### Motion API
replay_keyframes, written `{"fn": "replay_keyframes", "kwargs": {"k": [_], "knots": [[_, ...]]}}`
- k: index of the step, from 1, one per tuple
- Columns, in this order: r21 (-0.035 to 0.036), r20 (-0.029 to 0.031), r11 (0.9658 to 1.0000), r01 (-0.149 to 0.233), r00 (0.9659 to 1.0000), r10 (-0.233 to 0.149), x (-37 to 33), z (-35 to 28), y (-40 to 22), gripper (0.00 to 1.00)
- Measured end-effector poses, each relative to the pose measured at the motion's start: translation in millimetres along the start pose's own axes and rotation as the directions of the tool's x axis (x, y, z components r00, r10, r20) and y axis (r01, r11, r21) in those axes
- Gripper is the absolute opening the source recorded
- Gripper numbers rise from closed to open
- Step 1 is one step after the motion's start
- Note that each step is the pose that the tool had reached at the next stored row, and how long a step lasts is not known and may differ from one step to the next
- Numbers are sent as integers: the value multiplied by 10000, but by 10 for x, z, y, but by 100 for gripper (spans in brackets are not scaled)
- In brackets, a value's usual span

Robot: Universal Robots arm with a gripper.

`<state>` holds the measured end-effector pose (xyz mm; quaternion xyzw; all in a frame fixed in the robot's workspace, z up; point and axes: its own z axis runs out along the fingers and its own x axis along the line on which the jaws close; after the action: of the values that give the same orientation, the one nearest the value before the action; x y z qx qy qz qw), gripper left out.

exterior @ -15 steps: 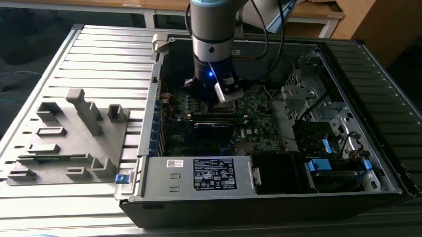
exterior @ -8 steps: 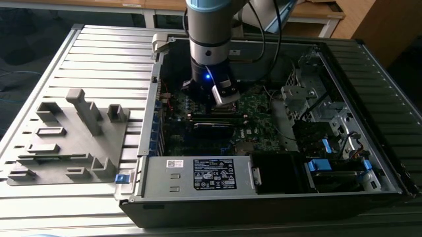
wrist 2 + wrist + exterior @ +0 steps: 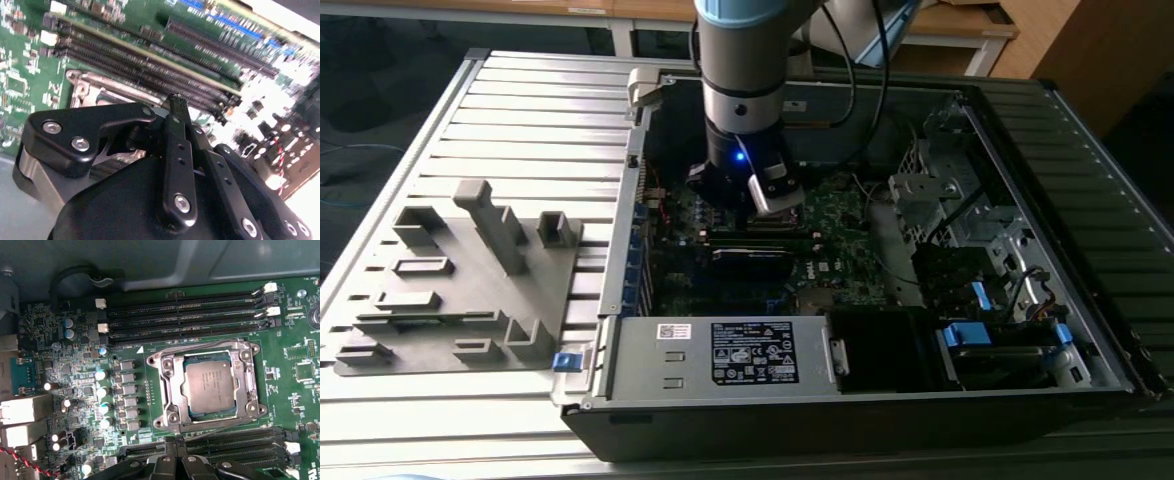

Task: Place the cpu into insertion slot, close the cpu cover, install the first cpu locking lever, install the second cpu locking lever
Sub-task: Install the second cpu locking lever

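Observation:
In the first wrist view the cpu lies flat in the motherboard's socket, its dull grey top showing. The cpu cover, a silvery frame, lies down around it with the chip in its window. A thin wire lever runs along one side of the socket and another along the opposite side; both look laid flat. My gripper sits just off the socket's edge, above the memory slots, black fingers together. In the second wrist view the gripper points at the socket's corner. The exterior view has the gripper low inside the open computer case.
Long black memory slots flank the socket on two sides. Capacitors and rear ports stand beside it. A white-labelled power supply box fills the case's front, drive cages the exterior view's right. A grey fixture plate lies outside the case.

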<state>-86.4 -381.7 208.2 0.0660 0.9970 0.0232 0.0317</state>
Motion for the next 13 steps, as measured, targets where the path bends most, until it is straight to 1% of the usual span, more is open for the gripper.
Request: {"fn": "replay_keyframes", "kwargs": {"k": [1,5,9,10,13], "knots": [[-61,-9,10000,-5,10000,5,2,0,0,11],[-71,-8,10000,-6,10000,6,5,4,-1,11],[-71,-10,10000,-6,10000,6,40,33,-7,11],[-91,-14,10000,-7,10000,7,46,39,-9,11],[-198,-27,9998,-13,10000,12,57,49,-10,11]]}}
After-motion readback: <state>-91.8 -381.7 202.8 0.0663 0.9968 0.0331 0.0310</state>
